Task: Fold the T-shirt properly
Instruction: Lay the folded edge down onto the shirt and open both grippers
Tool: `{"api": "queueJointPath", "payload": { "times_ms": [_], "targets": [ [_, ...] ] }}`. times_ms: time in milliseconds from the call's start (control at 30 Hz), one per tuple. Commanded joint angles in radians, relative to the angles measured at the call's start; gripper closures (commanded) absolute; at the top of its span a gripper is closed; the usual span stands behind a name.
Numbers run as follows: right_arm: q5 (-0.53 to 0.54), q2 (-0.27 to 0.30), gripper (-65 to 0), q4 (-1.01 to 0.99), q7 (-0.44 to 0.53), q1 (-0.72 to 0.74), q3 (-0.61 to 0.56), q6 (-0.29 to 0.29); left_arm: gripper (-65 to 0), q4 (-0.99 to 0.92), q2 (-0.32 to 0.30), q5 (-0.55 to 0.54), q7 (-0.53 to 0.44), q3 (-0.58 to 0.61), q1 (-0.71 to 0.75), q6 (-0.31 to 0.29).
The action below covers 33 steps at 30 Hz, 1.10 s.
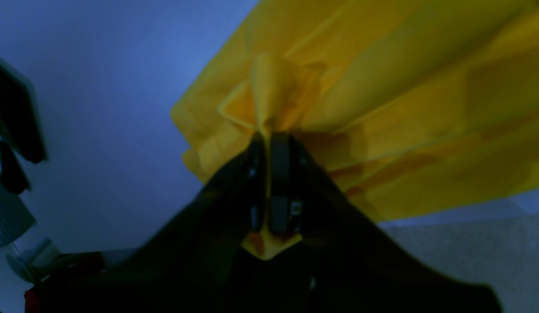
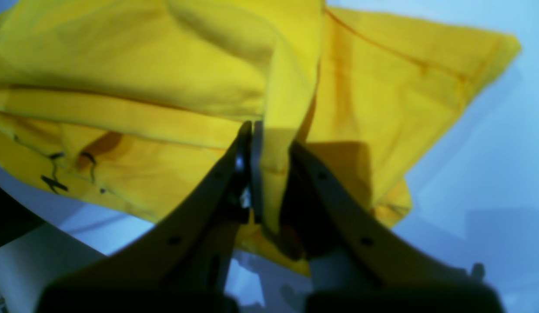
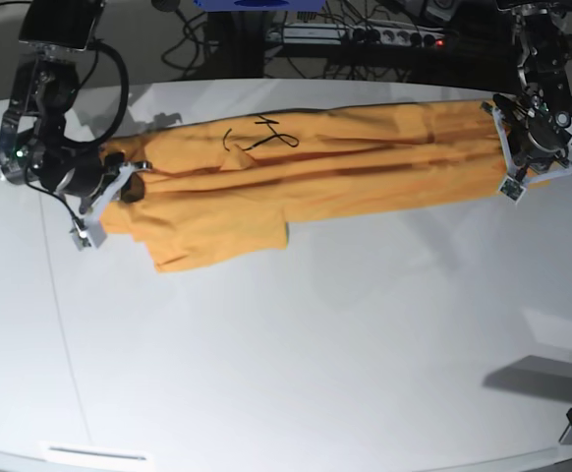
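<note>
Left gripper and right gripper each clamped on opposite ends of the T-shirt, stretched across the table

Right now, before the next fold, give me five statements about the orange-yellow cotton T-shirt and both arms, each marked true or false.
1. The orange-yellow cotton T-shirt lies stretched between both arms. True.
2. The left gripper is open above the cloth. False: its jaws are shut on fabric.
3. The right gripper pinches fabric. True.
4. The shirt hangs off the white table. False: it rests on it.
5. A dark squiggle marks the shirt. True.
</note>
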Motion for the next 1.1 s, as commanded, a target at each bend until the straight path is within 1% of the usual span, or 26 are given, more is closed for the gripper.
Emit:
{"api": "queueJointPath", "payload": {
  "times_ms": [0,133,200,367,533,633,667,733,767,833,900,1000,1067],
  "targets": [
    [0.012,0.009,-0.1,0.014,0.012,0.008,0.006,0.001,0.0,0.011,-0.019,0.013,0.001,-0.01,-0.002,0.009],
    [0.011,0.009,-0.1,0.014,0.014,0.006,0.006,0.001,0.0,0.009,-0.024,0.013,0.001,-0.01,-0.002,0.009],
    [0.011,0.01,-0.1,0.014,0.014,0.006,0.006,0.001,0.0,0.009,-0.045,0.013,0.001,-0.002,0.0,0.009],
    [0.011,0.01,-0.1,0.014,0.014,0.002,0.006,0.001,0.0,0.009,-0.071,0.013,0.001,-0.005,0.0,0.009],
    [0.011,0.009,-0.3,0.014,0.014,0.002,0.006,0.001,0.0,0.008,-0.073,0.013,0.036,-0.01,0.0,0.009],
    [0.011,0.009,-1.3,0.014,0.012,0.002,0.006,0.001,0.0,0.009,-0.073,0.013,0.038,-0.004,0.0,0.009],
    [0.011,0.009,-3.5,0.014,0.012,0.002,0.006,0.001,0.0,0.009,-0.073,0.013,0.038,-0.004,0.0,0.009],
    [0.011,0.009,-9.9,0.014,0.012,0.0,0.006,-0.002,0.0,0.009,-0.073,0.013,0.039,-0.004,0.0,0.009],
    [0.011,0.009,-14.1,0.014,0.01,0.0,0.006,-0.019,0.0,0.011,-0.073,0.013,0.039,-0.007,0.0,0.009],
    [0.011,0.009,-23.8,0.014,0.012,0.0,0.006,-0.074,0.0,0.011,-0.079,0.013,0.039,-0.01,0.0,0.009],
    [0.011,0.009,-30.8,0.014,0.014,0.0,0.006,-0.117,0.0,0.011,-0.093,0.013,0.039,-0.007,0.0,0.009],
    [0.011,0.009,-37.7,0.014,0.014,0.005,0.006,-0.162,0.0,0.011,-0.101,0.013,0.039,-0.005,0.0,0.009],
    [0.011,0.009,-39.6,0.014,0.015,0.009,0.007,-0.191,0.0,0.011,-0.101,0.013,0.039,-0.008,0.0,0.009]
  ]
}}
